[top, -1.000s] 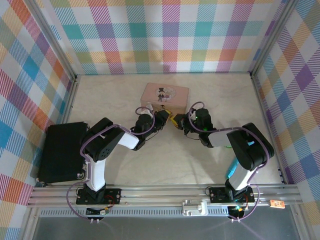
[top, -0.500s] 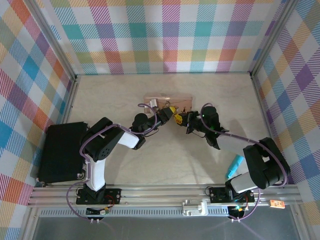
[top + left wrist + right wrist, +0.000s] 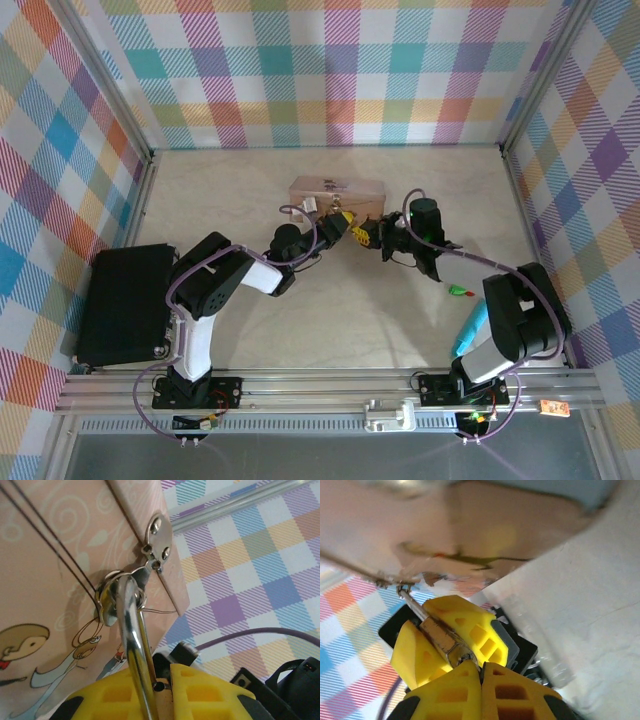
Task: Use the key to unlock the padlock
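Right wrist view gets closest to the action. The tiny brass-gold padlock (image 3: 441,639) is clamped between the yellow fingers (image 3: 470,627) of the left gripper (image 3: 337,224). Its silvery curved shackle (image 3: 131,630) is hooked through the metal hasp (image 3: 156,537) of the pink rectangular tin with the cartoon couple (image 3: 45,580). The right gripper (image 3: 481,672) has its own yellow fingers pressed tight together right at the padlock's bottom end. I can't make out the slender metal key; if it is there, that pinch hides it. From overhead, the two grippers meet nose to nose just in front of the tin on the pale table (image 3: 300,310).

What worries me is the twist. If the right wrist turns off the keyhole's axis, a key that thin could bend or slip round in the pinch without turning the lock. The lock is tethered to the tin, so any pull would probably drag or tip the tin. That could pry the padlock askew in the left fingers.
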Controlling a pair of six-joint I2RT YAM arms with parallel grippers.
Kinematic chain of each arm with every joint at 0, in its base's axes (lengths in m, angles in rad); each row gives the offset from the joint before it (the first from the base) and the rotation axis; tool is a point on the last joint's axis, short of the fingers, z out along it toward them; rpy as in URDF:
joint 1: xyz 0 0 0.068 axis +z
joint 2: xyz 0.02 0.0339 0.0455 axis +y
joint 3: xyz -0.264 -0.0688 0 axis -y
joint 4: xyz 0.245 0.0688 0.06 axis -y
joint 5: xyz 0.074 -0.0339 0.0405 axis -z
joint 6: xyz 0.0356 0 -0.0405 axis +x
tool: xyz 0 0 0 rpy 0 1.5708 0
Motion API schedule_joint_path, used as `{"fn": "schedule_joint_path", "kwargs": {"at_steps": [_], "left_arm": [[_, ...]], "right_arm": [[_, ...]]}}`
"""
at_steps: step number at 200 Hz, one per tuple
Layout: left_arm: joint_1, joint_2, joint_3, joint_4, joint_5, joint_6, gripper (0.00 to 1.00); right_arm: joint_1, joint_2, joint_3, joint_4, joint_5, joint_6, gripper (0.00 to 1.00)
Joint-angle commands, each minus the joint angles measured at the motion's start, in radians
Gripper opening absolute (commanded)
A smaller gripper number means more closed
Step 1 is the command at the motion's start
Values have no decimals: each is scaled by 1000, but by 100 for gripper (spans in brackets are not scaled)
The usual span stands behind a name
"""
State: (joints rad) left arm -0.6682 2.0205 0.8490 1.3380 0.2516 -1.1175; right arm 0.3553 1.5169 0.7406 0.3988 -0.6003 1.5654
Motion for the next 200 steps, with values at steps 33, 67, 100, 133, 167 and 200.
{"fn": "schedule_joint_path", "kwargs": {"at_steps": [33, 67, 100, 133, 167, 200], "left_arm": [[-66, -15, 37, -80, -3, -79, 0], [-63, -54, 12, -172, -72, -82, 0], [-62, -56, 4, -202, -87, -92, 0], [-60, -26, 17, -165, -88, -159, 0], [-60, -13, 24, -159, -83, -214, 0], [-60, -28, 8, -162, -93, -223, 0]], "right_arm": [[37, -109, 36, -195, 0, -479, 33], [29, -132, 12, -218, 31, -559, 44], [24, -203, -8, -281, 120, -642, 45], [24, -229, -38, -297, 171, -707, 45], [25, -184, -65, -255, 166, -743, 43], [27, -114, -97, -111, 118, -706, 31]]}}
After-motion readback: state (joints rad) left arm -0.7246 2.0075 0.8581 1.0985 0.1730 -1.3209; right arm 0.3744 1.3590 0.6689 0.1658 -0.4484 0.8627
